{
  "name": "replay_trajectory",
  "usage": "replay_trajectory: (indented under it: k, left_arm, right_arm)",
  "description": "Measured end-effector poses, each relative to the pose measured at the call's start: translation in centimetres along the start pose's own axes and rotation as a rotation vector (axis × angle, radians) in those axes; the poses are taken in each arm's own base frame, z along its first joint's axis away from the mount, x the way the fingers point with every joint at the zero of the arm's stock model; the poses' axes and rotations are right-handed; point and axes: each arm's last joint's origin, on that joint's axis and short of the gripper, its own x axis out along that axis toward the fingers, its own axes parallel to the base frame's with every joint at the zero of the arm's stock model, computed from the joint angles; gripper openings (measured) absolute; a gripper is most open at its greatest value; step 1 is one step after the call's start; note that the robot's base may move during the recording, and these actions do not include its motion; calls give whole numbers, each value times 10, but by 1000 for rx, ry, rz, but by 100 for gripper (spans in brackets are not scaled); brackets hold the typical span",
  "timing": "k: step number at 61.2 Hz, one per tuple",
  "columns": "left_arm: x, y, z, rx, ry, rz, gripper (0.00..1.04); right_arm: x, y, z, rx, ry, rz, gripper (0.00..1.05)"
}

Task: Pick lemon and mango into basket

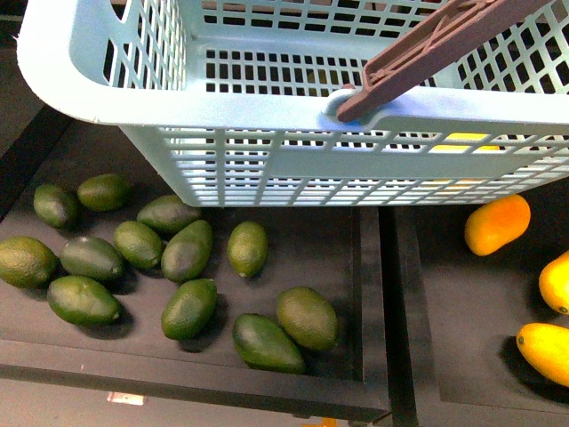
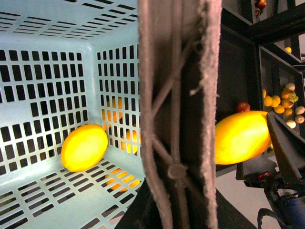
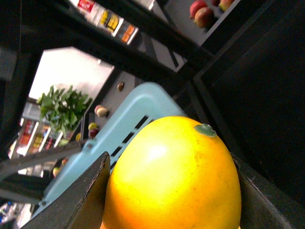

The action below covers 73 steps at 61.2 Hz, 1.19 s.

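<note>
No text, number or brand can be read anywhere. In the right wrist view, small red, yellow and white cards (image 3: 112, 21) sit on a dark shelf rail (image 3: 143, 40) well beyond the basket (image 3: 119, 129), their print too blurred to make out. In the front view a pale tag (image 1: 125, 398) shows below the basket on the tray's front edge (image 1: 222, 391), also illegible

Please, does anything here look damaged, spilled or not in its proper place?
Only the brown handle of the basket: its edge looks frayed, with loose fibres, in the left wrist view. Nothing is spilled; the lemon lies in the basket, and the right gripper holds the mango.
</note>
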Motion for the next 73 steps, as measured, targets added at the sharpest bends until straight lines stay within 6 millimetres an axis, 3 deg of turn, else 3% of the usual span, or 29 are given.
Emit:
replay_trajectory:
  k: [15,20,29,43,47,53,66,73]
  left_arm:
    - [0,0,0,0,0,0,6]
    - [0,0,0,0,0,0,6]
    - [0,0,0,0,0,1,6]
    - [1,1,0,0,-1,7,6]
    - [1,1,-1,2,0,8,6]
    - [1,1,-1,-4,4,4,6]
    - [1,1,-1,0,2,6,6]
    - [1,1,-1,-1,2,5,6]
  right_arm:
    - [17,27,-51,-163,92,9,63]
    - [18,30,-59,-199,103,3,77]
    - [11,31,-52,-235,56,-20,97]
    - [-25,6,-17,-337,-74,-121,96]
    - [-40,-6,-12,-516,-128,-12,85]
    - [-73,-24,-24,-807,-207,25,59]
    - [-101,-57,-52,-902,-191,6,5]
    - [-109,-63,-58,-910,-195,7,2]
